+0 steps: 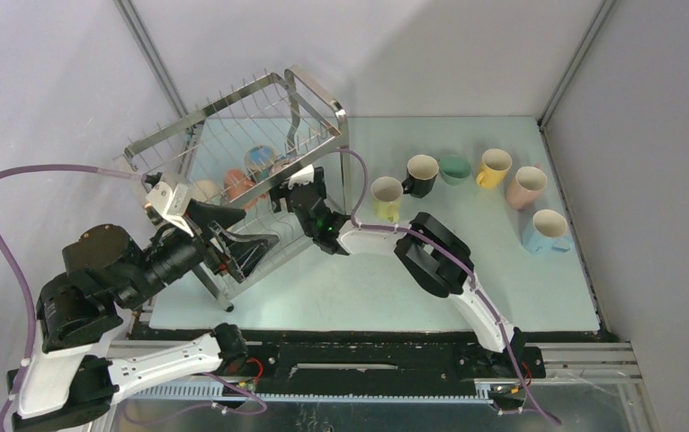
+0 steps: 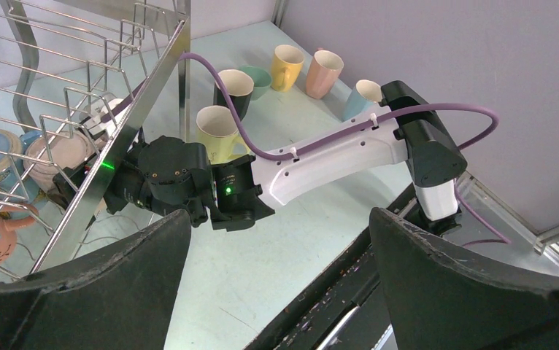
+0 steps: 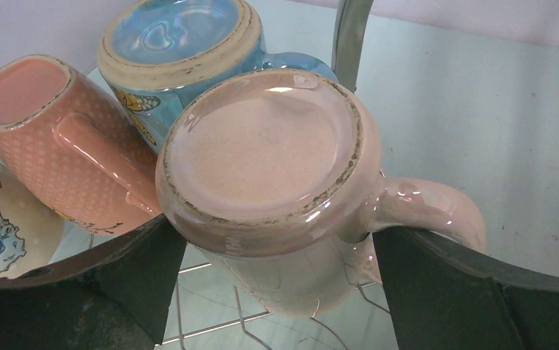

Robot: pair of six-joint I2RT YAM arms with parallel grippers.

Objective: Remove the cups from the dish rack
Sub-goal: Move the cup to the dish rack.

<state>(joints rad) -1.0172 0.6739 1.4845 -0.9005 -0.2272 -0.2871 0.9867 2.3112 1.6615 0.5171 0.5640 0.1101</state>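
Note:
The steel dish rack (image 1: 233, 135) stands at the left of the mat, with several mugs upside down on its lower tier. My right gripper (image 1: 289, 191) reaches into it. In the right wrist view it (image 3: 280, 255) is open, its fingers either side of an upturned pale pink-beige mug (image 3: 262, 153). A light blue mug (image 3: 182, 36) and an orange-pink mug (image 3: 43, 138) stand right behind it. My left gripper (image 1: 253, 252) is open and empty at the rack's front corner; in the left wrist view it (image 2: 280, 240) hangs over bare mat.
Several unloaded mugs stand on the mat to the right: lime-yellow (image 1: 384, 198), black (image 1: 422, 174), green (image 1: 454, 168), yellow (image 1: 494, 167), pink (image 1: 527, 186) and light blue (image 1: 548, 231). The right arm (image 2: 335, 149) crosses in front of the left gripper. Grey walls close in the mat.

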